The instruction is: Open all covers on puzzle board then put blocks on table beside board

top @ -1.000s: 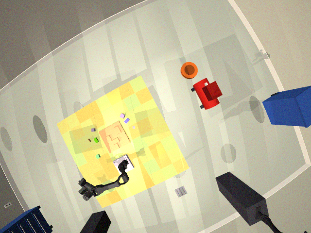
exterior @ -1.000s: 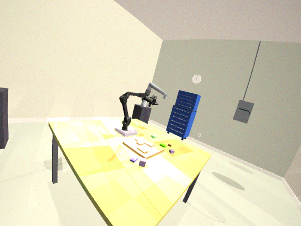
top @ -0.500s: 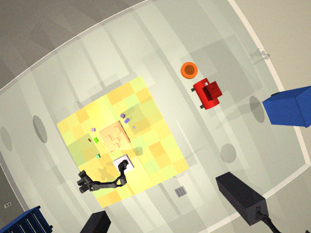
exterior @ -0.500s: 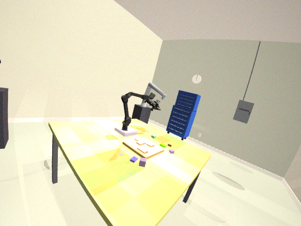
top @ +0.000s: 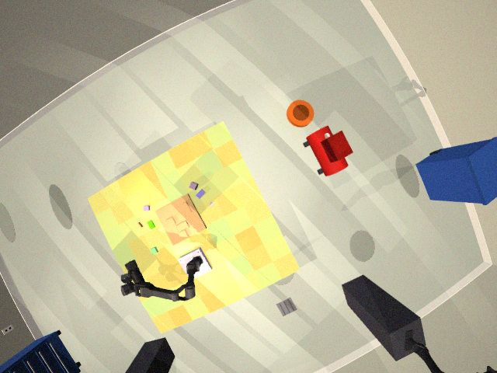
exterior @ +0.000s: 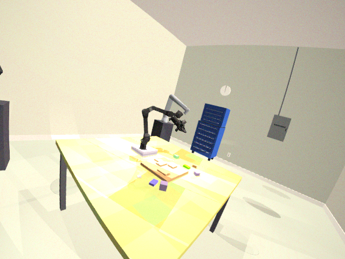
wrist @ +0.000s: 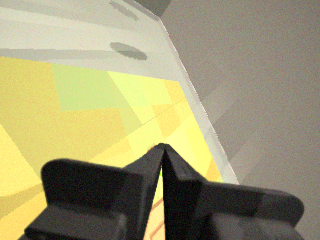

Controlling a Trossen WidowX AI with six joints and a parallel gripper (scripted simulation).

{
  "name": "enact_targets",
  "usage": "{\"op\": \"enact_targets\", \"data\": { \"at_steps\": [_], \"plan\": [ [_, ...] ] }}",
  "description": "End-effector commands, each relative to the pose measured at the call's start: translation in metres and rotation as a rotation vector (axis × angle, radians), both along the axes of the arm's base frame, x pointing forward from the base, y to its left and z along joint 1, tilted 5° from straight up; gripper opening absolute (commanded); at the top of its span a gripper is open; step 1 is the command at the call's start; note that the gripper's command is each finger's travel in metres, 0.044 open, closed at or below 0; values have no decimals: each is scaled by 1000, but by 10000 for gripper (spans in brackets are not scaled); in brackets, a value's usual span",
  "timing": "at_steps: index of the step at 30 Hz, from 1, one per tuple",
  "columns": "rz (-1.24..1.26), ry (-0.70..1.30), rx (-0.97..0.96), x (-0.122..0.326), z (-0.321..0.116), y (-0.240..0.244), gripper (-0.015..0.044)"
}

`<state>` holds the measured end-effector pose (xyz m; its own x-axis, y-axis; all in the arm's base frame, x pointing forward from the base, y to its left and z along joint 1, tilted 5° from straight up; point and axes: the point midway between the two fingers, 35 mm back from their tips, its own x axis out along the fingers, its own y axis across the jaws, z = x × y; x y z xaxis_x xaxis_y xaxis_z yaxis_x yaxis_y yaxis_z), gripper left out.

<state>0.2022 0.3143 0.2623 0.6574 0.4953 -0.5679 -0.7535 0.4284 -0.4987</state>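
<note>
Robot arm [top: 162, 292] [exterior: 145, 122] on a pale base plate [top: 205, 270] [exterior: 150, 151], its tool [top: 130, 265] [exterior: 185, 131] [wrist: 163, 147] closed to its narrowest, nothing gripped, raised well above the worktop [top: 248, 241] [exterior: 133, 220] [wrist: 90, 130]; the puzzle board [top: 170, 212] [exterior: 178, 176] lies beside the base plate, with a green block [top: 151, 224] [exterior: 186, 167], a mint block [top: 154, 250] [exterior: 176, 156] and a blue-violet block [top: 199, 193] [exterior: 153, 182] resting around it, each apart from the board
</note>
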Motion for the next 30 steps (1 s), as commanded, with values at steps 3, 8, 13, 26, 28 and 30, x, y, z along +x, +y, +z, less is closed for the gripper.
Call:
{"op": "enact_targets", "data": {
  "at_steps": [3, 8, 13, 26, 28, 30],
  "plan": [
    [-79, 72, -44, 24, -24, -13, 0],
    [-149, 128, -71, 40, -42, -26, 0],
    [-219, 197, -94, 55, -60, -41, 0],
    [-410, 384, -142, 88, -105, -86, 0],
    [-437, 410, -146, 92, -111, -93, 0],
    [-465, 438, -150, 95, -116, -100, 0]
  ]
}}
